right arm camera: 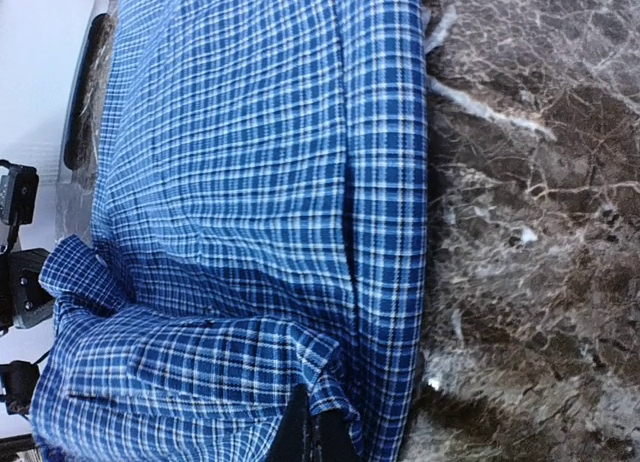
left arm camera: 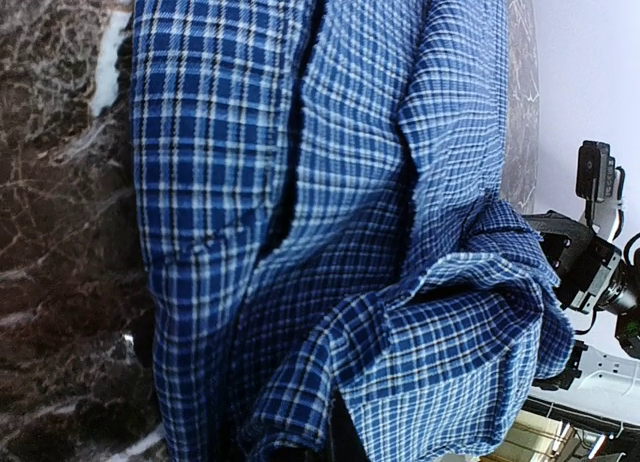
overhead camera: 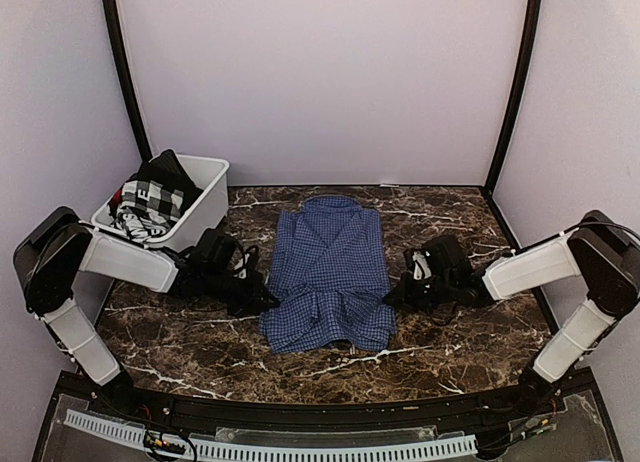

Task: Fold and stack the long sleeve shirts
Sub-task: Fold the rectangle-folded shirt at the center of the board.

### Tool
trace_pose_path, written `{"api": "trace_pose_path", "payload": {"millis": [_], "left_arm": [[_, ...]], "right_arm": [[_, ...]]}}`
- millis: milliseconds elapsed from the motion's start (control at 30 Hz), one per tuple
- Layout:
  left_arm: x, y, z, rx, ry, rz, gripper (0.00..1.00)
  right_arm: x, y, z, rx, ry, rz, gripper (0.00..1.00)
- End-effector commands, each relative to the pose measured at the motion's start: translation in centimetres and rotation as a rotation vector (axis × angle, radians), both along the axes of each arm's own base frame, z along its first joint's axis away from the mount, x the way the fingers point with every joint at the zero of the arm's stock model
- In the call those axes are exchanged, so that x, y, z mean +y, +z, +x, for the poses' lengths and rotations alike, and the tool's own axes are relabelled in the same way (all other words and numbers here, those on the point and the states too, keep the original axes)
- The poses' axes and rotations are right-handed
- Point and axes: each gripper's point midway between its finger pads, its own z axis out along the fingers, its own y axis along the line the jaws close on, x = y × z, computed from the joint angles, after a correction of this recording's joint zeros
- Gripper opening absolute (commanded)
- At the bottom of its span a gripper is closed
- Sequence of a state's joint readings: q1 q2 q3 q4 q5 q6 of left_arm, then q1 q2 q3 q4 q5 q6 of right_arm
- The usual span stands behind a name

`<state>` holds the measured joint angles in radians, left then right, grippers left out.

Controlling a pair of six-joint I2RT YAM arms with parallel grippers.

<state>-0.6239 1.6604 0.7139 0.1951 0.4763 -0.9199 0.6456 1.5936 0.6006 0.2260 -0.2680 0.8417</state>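
A blue checked long sleeve shirt (overhead camera: 330,262) lies flat in the middle of the marble table (overhead camera: 450,352), collar toward the back. Its near part is bunched and folded up. My left gripper (overhead camera: 262,300) is at the shirt's lower left edge and my right gripper (overhead camera: 396,294) at its lower right edge. In the left wrist view the shirt (left arm camera: 300,182) fills the middle of the frame and a raised fold hangs over my mostly hidden gripper (left arm camera: 335,444). In the right wrist view my gripper (right arm camera: 315,440) is shut on a lifted corner of the shirt (right arm camera: 250,182).
A white plastic bin (overhead camera: 208,174) stands at the back left and holds other clothes, among them a black and white checked one (overhead camera: 150,200). Purple walls close off the back and both sides. The right arm (left arm camera: 590,262) shows in the left wrist view.
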Motion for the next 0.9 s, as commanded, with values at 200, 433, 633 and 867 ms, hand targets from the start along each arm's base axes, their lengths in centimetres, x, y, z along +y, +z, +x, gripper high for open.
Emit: {"api": "trace_pose_path", "payload": {"millis": [200, 433, 633, 867], "left_arm": [[0.0, 3.4, 2.0, -0.100, 0.000, 0.029, 0.01], [-0.2, 4.2, 4.8, -0.135, 0.012, 0.022, 0.01], [0.2, 3.0, 6.5, -0.125, 0.011, 0.043, 0.06], [0.7, 4.1, 9.2, -0.195, 0.005, 0.053, 0.43]], "right_arm": [[0.3, 3.7, 2.4, -0.107, -0.022, -0.054, 0.00], [0.8, 3.8, 4.9, -0.129, -0.029, -0.067, 0.00], [1.1, 2.7, 6.1, -0.111, -0.022, -0.072, 0.00], [1.4, 3.8, 7.3, -0.142, -0.007, -0.099, 0.28]]}}
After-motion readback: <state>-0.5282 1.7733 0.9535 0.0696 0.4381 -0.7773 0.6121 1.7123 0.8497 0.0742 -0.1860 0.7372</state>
